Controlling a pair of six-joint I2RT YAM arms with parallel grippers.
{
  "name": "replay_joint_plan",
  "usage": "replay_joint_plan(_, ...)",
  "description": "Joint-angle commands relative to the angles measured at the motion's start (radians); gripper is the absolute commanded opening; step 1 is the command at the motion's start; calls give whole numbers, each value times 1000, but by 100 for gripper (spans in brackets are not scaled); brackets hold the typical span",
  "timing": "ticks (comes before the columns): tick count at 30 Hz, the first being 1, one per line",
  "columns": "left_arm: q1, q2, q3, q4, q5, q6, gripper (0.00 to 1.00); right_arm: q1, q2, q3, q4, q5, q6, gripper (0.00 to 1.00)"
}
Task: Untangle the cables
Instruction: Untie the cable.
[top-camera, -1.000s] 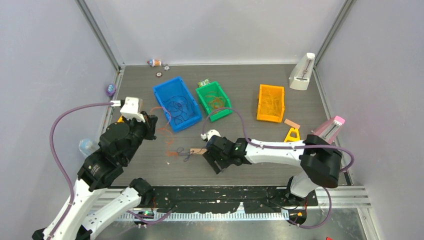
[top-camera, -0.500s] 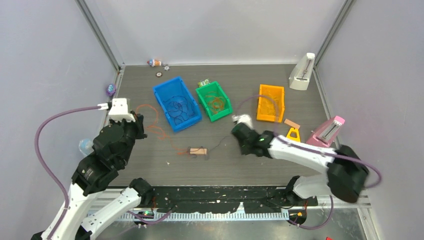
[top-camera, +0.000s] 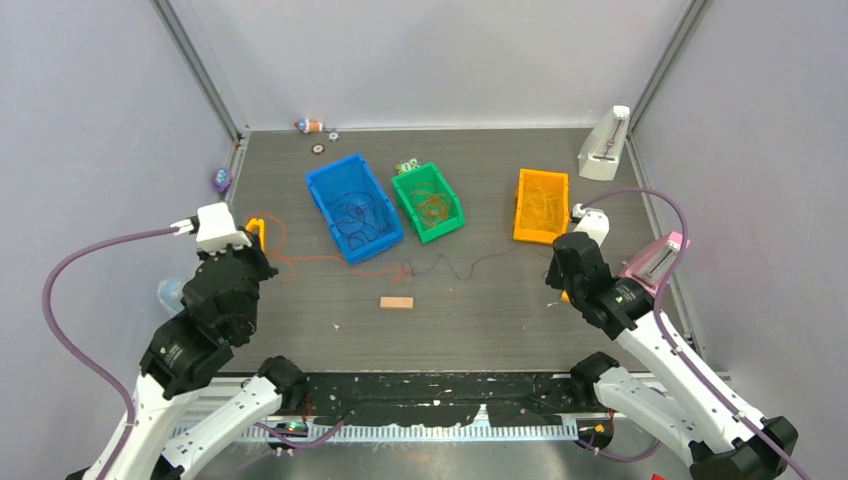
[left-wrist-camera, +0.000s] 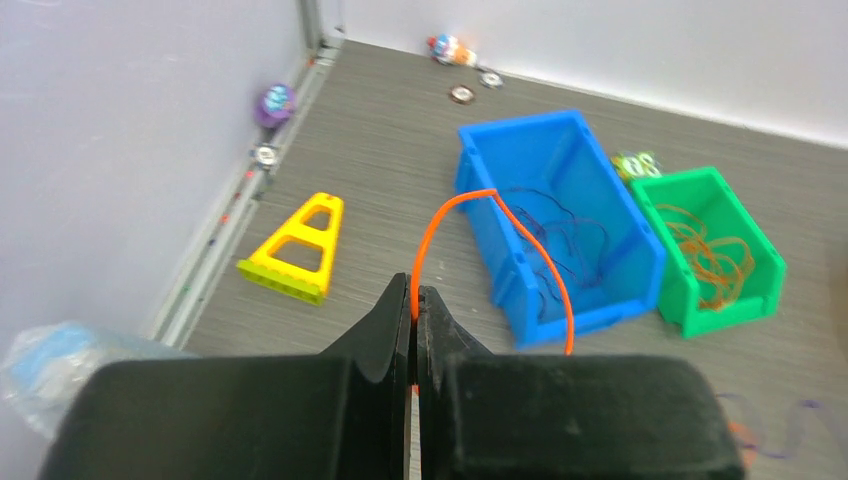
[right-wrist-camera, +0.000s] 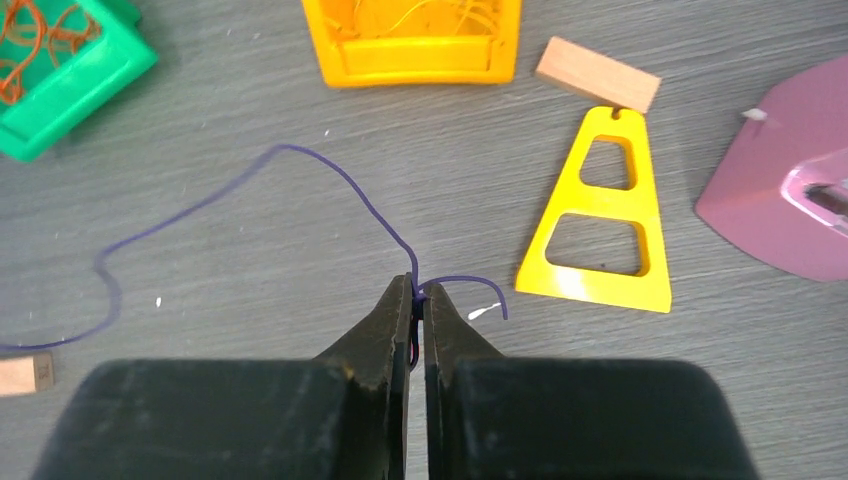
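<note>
Left wrist view: we see the left tool (left-wrist-camera: 413, 292) fully closed, its fingers pinching the orange cable (left-wrist-camera: 545, 270). From the pinch the strand rises, arches across our view of the blue bin (left-wrist-camera: 610, 300) and drops toward the desk (left-wrist-camera: 380, 140). It holds that arch unsupported, so we judge it slightly springy as well as thin and light.

Right wrist view: the right tool (right-wrist-camera: 419, 292) is also closed, clamped on the purple cable (right-wrist-camera: 345, 182) close to its free end, which curls just right of the fingers. The long part runs left across the desk in slack waves, on the near side of the orange bin (right-wrist-camera: 410, 62). A yellow triangle (right-wrist-camera: 595, 288) lies near the fingers, apart from the strand.

Top external view: the two tools stand well apart, left and right. Between them the orange cable and the purple cable lie on the desk in one wavy line, meeting in front of the blue bin and the green bin (top-camera: 443, 232). We cannot tell whether they are knotted there or only crossed. We judge both strands smooth and liable to slide through closed fingers under a hard pull. Take hold close to the meeting point, not at the ends, and draw gently.
</note>
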Motion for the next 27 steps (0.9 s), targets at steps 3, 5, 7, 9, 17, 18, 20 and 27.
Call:
replay_joint_plan(3,3,33,-100,141,424,16,0,-2,7,46,65,-312,-119,6)
replay_joint_plan(5,2,53,-140,169,536,-12,0,-2,30,48,72,-424,-153,15)
replay_joint_plan(7,3,88,-172,181,602,-33,0,0,65,54,58,-509,-173,55)
replay_joint_plan(9,3,121,-188,173,629,-52,0,4,99,51,63,-574,-186,84)
replay_joint_plan(17,3,183,-212,166,679,-54,0,259,355,108,131,-455,-196,95)
replay_joint_plan(18,3,188,-215,161,684,-53,0,316,380,128,146,-414,-193,95)
replay_joint_plan(20,3,196,-218,154,694,-54,0,381,452,163,168,-374,-184,95)
replay_joint_plan(27,3,199,-235,152,719,-64,0,480,679,215,283,-366,-141,98)
